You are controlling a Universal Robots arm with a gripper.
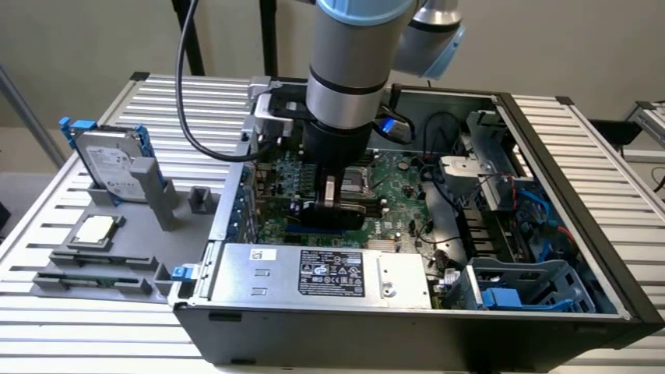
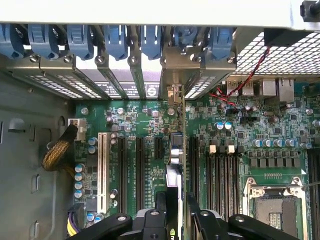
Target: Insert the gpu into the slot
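Slatted table (image 1: 83, 327), bearing one open computer case (image 1: 416, 343). We recorded the fingers (image 2: 202, 220) clamped on the gpu (image 2: 173, 155), which stood edge-on over the motherboard (image 2: 145, 125), in our judgement to align it with that board's blue slot (image 1: 311, 231).

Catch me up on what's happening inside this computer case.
The robot arm's hand is shut on the gpu, holding it on edge inside the open computer case over the green motherboard. The card hangs right by the blue slot. I cannot tell whether it is seated.
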